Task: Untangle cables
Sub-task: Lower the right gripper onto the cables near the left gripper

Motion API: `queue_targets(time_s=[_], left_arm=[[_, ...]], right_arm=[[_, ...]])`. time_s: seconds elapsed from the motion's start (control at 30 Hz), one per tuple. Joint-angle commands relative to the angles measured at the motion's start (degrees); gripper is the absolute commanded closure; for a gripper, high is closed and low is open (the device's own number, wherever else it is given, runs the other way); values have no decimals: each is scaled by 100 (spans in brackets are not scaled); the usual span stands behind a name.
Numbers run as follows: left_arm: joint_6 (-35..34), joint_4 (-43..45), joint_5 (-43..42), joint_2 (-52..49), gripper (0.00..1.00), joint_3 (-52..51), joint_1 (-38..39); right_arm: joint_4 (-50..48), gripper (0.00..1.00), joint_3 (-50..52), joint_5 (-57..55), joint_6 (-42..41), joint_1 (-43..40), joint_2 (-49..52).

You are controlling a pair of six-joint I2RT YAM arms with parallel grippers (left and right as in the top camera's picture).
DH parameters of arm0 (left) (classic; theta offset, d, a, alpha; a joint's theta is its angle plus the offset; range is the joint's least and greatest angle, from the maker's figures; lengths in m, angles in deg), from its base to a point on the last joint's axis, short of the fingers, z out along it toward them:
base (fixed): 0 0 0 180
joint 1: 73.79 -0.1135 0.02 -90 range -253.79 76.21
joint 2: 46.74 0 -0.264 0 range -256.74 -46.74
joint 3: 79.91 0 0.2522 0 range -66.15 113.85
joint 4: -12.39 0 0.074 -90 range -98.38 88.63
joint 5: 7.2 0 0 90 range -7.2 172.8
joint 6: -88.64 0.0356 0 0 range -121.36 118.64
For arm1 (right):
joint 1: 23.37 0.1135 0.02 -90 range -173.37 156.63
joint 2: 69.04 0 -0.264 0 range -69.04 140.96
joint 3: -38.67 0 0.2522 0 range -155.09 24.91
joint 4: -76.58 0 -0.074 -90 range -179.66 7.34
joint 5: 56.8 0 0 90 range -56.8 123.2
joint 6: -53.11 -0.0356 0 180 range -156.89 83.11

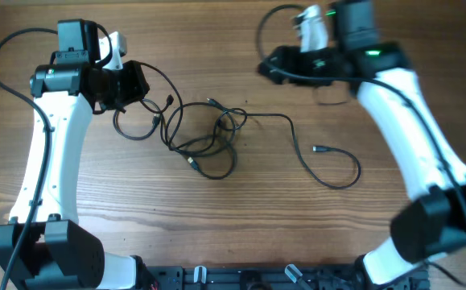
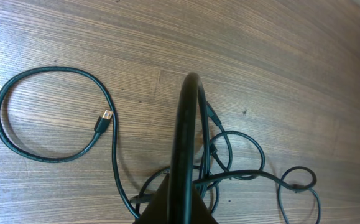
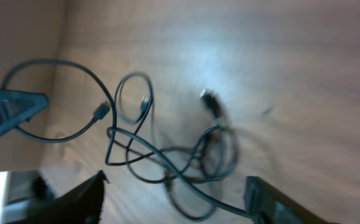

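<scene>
The cables are thin black cords tangled in a knot of loops at the table's middle (image 1: 208, 138), also seen in the left wrist view (image 2: 232, 163) and the right wrist view (image 3: 183, 155). One strand loops left and ends in a plug (image 2: 106, 118). Another trails right to a plug (image 1: 319, 149). My left gripper (image 1: 130, 84) is shut on a cable strand (image 2: 189, 124) that arcs from the jaws (image 2: 180, 208) down to the knot. My right gripper (image 1: 271, 68) is open and empty, hovering above the table to the back right of the knot, its fingers (image 3: 173, 202) wide apart and blurred.
The wooden table (image 1: 241, 217) carries only the cables. Thick black arm wires run over the left arm (image 1: 7, 44) and the right arm (image 1: 269, 20). A black mount rail (image 1: 241, 278) lies along the front edge.
</scene>
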Motion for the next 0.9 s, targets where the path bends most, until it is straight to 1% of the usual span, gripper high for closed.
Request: queue_targets(time_s=[0.0,0.03,0.2,0.27,0.3,0.37,0.4,0.47,0.57,0.6,0.67,0.8,0.87], left_arm=[[-52,15,-52,-24,96,72,17],[-52,17,-52,-24,96,72,17],[-52,15,-52,-24,96,70,17],[-52,17,-50,-24,96,70,17],[-52,17,-50,-24,96,70,17],[-52,17,-52,-24,96,70,17],[-52,15,-52,-24,96,70,17],[-52,17,-50,-24,96,68,17],[-52,17,-50,-26,96,68,17],[-52,17,-50,-26,96,68,17],[-52,17,-52,-26,96,70,17],[-52,15,-52,-26,96,70,17],[-52,17,-52,-26,96,68,17]], right_arm=[[-345,34,-96,629,-1038,413,507],[-501,36,-96,643,-1351,555,562],[-1569,37,-96,527,-2465,1165,564],[-1663,47,-96,96,-3086,1410,564],[-1646,51,-96,-122,-3421,1547,564],[-1305,42,-96,-857,-4441,1805,564],[-1113,39,-96,-1141,-4826,1910,564],[-739,39,-90,-1897,-5608,2194,575],[-684,39,-79,-2514,-6247,2496,588],[-717,39,-79,-2745,-6588,2588,608],[-1005,40,-79,-3084,-6793,2726,695],[-1285,40,-79,-3163,-6905,2767,1091],[-1445,40,-79,-3405,-6896,2752,1351]])
